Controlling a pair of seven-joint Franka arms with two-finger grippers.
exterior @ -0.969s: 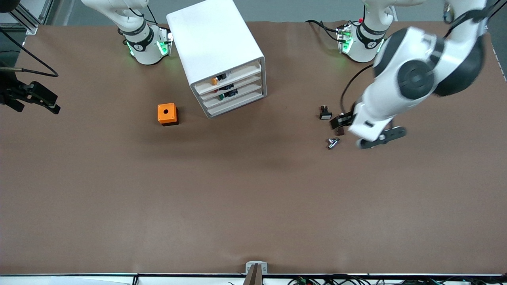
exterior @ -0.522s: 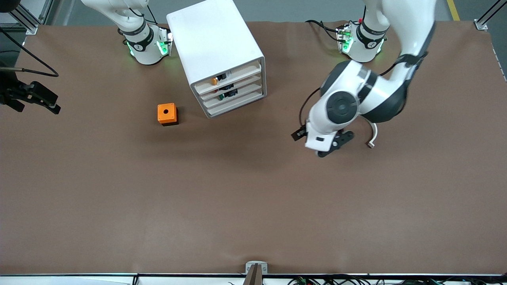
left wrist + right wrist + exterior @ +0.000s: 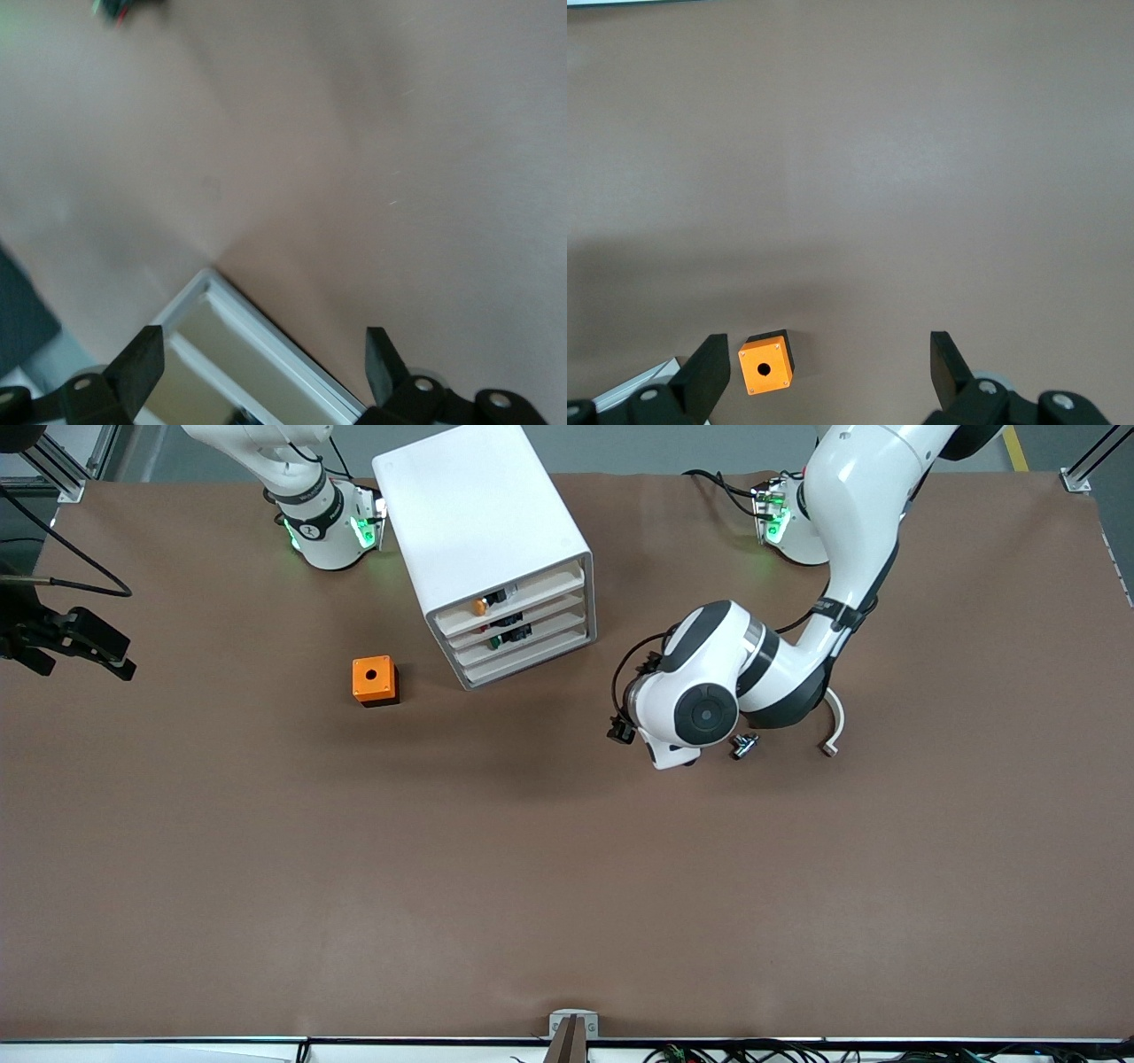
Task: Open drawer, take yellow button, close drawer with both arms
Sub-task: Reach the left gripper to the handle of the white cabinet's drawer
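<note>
The left gripper [image 3: 257,359], jaws wide and empty, has swung toward the cabinet [image 3: 483,540], whose drawer [image 3: 512,600], apparently shut, holds the button [image 3: 479,607]; the right gripper [image 3: 824,363] waits, likewise spread.

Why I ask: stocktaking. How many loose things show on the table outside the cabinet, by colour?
Orange: 1, orange plastic cube with a round hole.
Silver: 1, small metal part.
White: 1, thin curved white strip.
Total: 3.

My right gripper [image 3: 824,372] hangs with fingers [image 3: 707,370] spread wide over the brown tabletop [image 3: 877,159]; an orange cube [image 3: 766,364] sits below.
</note>
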